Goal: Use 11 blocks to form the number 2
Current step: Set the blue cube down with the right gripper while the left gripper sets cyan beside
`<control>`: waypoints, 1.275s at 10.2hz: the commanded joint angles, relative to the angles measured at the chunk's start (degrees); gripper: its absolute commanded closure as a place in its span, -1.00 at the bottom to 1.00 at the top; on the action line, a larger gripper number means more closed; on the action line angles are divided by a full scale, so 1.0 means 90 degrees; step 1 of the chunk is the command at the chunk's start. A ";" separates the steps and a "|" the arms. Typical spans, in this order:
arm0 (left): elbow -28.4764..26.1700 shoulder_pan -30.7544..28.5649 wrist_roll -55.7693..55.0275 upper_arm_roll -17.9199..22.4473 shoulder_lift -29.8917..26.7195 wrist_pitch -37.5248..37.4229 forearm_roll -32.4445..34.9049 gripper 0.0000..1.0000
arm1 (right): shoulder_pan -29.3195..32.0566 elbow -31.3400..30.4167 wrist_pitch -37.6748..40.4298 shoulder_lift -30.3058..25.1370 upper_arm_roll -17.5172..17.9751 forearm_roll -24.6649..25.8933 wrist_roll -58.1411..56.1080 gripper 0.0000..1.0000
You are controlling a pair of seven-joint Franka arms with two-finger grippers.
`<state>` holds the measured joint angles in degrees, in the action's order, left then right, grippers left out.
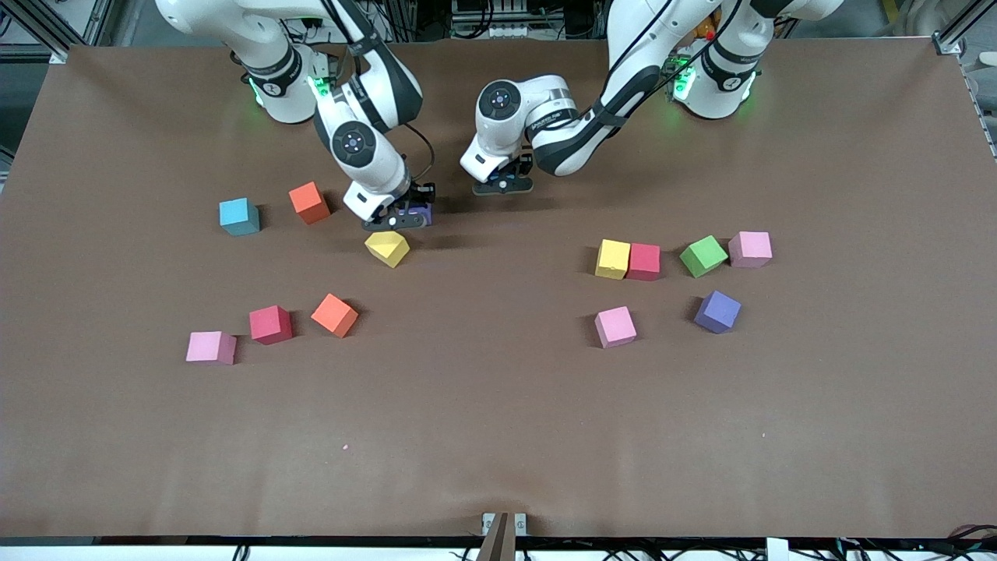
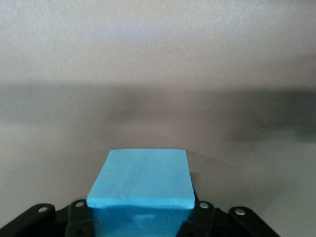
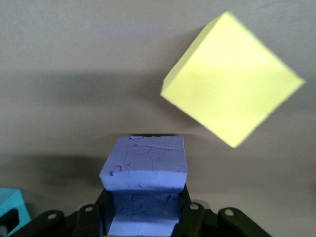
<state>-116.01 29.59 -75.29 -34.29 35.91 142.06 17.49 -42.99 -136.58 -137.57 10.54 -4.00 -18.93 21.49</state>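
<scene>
Gripping a purple cube (image 3: 144,168), right gripper (image 1: 397,220) beside yellow cube (image 1: 387,248); left gripper (image 1: 505,184) clamping a blue cube (image 2: 140,180).

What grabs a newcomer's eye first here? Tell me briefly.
Both hands hold cubes: the right hand is shut on a purple cube beside a tilted yellow cube, and the left hand grips a light blue cube over mid-table. Loose coloured cubes lie scattered toward both ends; no digit is started.
</scene>
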 commanded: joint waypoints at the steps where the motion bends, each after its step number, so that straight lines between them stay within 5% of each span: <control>1: 0.0165 0.0003 0.0046 0.0128 0.0111 0.0026 0.0341 -0.02 | 0.0157 -0.0088 0.0363 -0.0487 0.0015 -0.0065 -0.0287 0.55; 2: 0.0243 0.0042 0.0055 0.0215 0.0141 0.0026 0.0361 -0.06 | 0.0118 -0.0079 0.0382 -0.0526 0.0025 -0.0036 -0.0366 0.54; 3: 0.0263 0.0032 0.0007 0.0235 0.0141 0.0026 0.0361 -0.76 | 0.0108 -0.0078 0.0460 -0.0614 0.0025 -0.0007 -0.0657 0.53; 4: 0.0264 0.0032 -0.0080 0.0236 0.0131 0.0016 0.0361 -1.00 | 0.0108 -0.0078 0.0644 -0.0740 0.0015 0.0003 -0.0959 0.52; 8: 0.0263 -0.0075 -0.0091 0.0216 -0.0403 -0.0606 0.0303 -1.00 | 0.0050 -0.0078 0.1261 -0.1132 0.0073 0.0694 -0.1869 0.51; 13: 0.0264 -0.0816 -0.0033 0.0021 -0.1263 -0.1184 -0.0058 -1.00 | -0.0808 -0.0078 0.1613 -0.1406 0.0074 0.1205 -0.1968 0.50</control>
<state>-112.60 24.79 -75.43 -33.10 27.83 133.12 18.43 -48.67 -136.38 -123.84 0.07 -3.08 -9.67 4.01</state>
